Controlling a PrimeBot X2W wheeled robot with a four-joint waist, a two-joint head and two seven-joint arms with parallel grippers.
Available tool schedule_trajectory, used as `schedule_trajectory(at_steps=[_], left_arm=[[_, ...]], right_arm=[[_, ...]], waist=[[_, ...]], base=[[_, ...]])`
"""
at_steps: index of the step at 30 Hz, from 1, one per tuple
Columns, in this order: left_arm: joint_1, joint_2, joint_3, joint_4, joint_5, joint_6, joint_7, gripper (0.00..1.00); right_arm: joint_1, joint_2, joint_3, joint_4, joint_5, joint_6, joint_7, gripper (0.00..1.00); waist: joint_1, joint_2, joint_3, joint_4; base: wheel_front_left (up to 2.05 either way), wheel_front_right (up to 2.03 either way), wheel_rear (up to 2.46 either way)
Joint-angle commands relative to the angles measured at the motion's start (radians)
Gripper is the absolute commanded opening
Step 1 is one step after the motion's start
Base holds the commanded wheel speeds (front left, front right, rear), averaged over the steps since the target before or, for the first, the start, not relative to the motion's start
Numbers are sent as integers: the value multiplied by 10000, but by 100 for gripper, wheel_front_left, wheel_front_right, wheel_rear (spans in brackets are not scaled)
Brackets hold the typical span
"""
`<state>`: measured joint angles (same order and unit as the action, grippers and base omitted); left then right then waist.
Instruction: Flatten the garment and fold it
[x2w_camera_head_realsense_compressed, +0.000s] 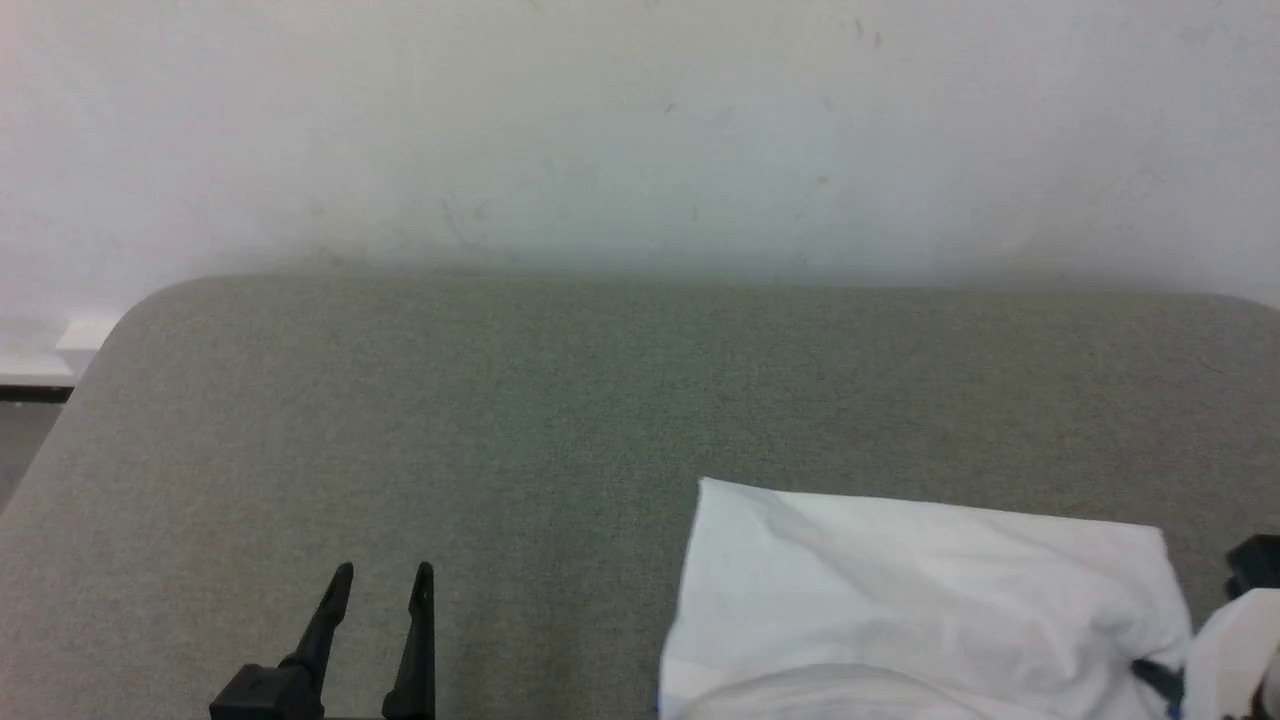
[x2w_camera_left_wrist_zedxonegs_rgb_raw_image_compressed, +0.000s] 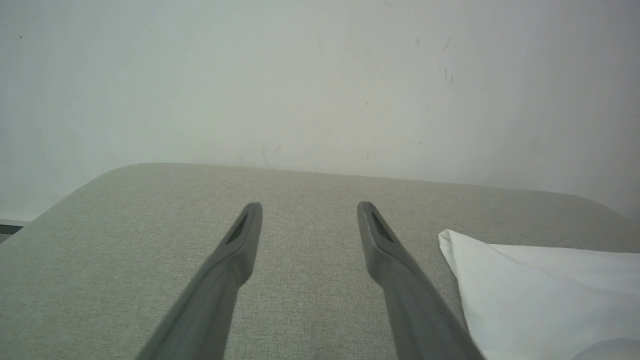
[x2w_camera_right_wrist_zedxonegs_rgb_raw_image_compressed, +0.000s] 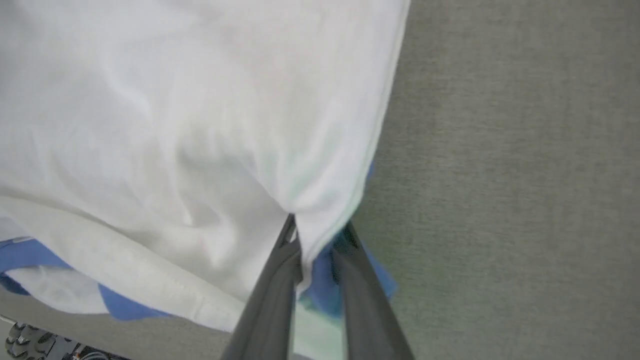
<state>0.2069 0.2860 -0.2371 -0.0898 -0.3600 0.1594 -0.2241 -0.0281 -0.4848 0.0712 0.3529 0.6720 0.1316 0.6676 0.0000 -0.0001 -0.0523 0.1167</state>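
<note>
Clamping a white edge of the garment (x2w_camera_right_wrist_zedxonegs_rgb_raw_image_compressed: 175, 125) at the near right of the table (x2w_camera_head_realsense_compressed: 500, 400), the right gripper (x2w_camera_right_wrist_zedxonegs_rgb_raw_image_compressed: 315, 226) is possibly catching blue sleeve underneath, so pulling risks bunching layers; the left gripper (x2w_camera_head_realsense_compressed: 385, 590) is hovering empty, fingers spread.

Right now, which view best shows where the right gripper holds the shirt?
The right wrist view: the right gripper is shut on the shirt's white edge, with blue cloth beneath. The head view shows its white body, but the grip is unclear at the lower right. The left wrist view catches a white corner.
</note>
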Motion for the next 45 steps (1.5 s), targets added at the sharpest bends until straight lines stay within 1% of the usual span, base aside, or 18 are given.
schedule_trajectory(at_steps=[1, 3, 6, 11, 14, 19, 21, 23, 24, 25, 26, 27, 30, 33, 37, 40, 43, 45], left_arm=[[144, 66, -1, -15, -29, 45, 59, 100], [148, 78, 3, -29, -40, 52, 77, 100], [163, 94, 30, -46, -87, 81, 105, 100], [123, 62, -4, -15, -146, 89, 107, 100], [29, 59, -62, 19, -158, 50, 118, 100], [-134, 48, -116, 76, -186, 7, 105, 100], [-238, 12, -158, 88, -202, -41, 69, 100], [-358, -39, -203, 120, -203, -83, 23, 100], [-408, -63, -223, 142, -203, -102, -1, 100], [-452, -82, -246, 175, -200, -119, -20, 100], [-491, -103, -268, 216, -200, -136, -37, 100], [-522, -123, -285, 256, -203, -149, -53, 100], [-594, -184, -306, 381, -227, -165, -99, 100], [-608, -227, -291, 476, -253, -163, -147, 100], [-584, -261, -246, 590, -290, -145, -198, 100], [-554, -245, -175, 659, -313, -105, -221, 100], [-478, -200, -94, 694, -303, -14, -235, 100], [-419, -170, -35, 714, -283, 81, -238, 100]], right_arm=[[103, -145, -249, -13, -176, -9, 24, 0], [122, -159, -388, -71, -204, -9, 141, 0], [61, 144, -685, -443, 87, -9, 792, 0], [-178, 1366, -682, -1762, 1401, -9, 2345, 0], [-298, 2004, -382, -2650, 2017, -9, 2840, 0], [-685, 3168, 432, -3166, 2617, -9, 2964, 0], [-928, 3509, 768, -2945, 2504, -9, 2667, 0], [-1161, 3647, 1236, -2551, 2187, -9, 2346, 0], [-1290, 3703, 1391, -2293, 1960, -9, 2047, 16], [-1403, 3746, 1591, -2013, 1766, -9, 1805, 39], [-1492, 3798, 1741, -1694, 1652, -9, 1603, 50], [-1601, 3826, 1880, -1413, 1497, -9, 1357, 100], [-1882, 3844, 2300, -747, 1149, -9, 687, 100], [-2128, 3680, 2789, -548, 933, -9, 53, 100], [-2410, 3048, 3742, -1053, 304, -9, -1135, 100], [-2532, 2319, 4483, -1757, -645, -9, -2175, 100], [-2426, 1742, 4455, -2366, -1893, -9, -3497, 100], [-2091, 1646, 3921, -2650, -2624, -9, -4312, 100]], waist=[[0, 1, -62, -78], [0, 1, -57, -94], [0, 1, -39, -147], [0, 1, -3, -145], [0, 1, 15, -72], [0, 1, 127, 26], [0, 1, 211, 112], [0, 1, 307, 228], [0, 1, 350, 284], [0, 1, 398, 348], [0, 1, 429, 408], [0, 1, 462, 461], [0, 1, 544, 583], [0, 1, 587, 611], [0, 1, 554, 537], [0, 1, 448, 375], [0, 1, 291, 169], [0, 1, 169, 8]], base=[[0, 0, 0], [0, 0, 0], [0, 0, 0], [0, 0, 0], [0, 0, 0], [0, 0, 0], [0, 0, 0], [0, 0, 0], [0, 0, 0], [0, 0, 0], [0, 0, 0], [0, 0, 0], [0, 0, 0], [0, 0, 0], [0, 0, 0], [0, 0, 0], [0, 0, 0], [0, 0, 0]])
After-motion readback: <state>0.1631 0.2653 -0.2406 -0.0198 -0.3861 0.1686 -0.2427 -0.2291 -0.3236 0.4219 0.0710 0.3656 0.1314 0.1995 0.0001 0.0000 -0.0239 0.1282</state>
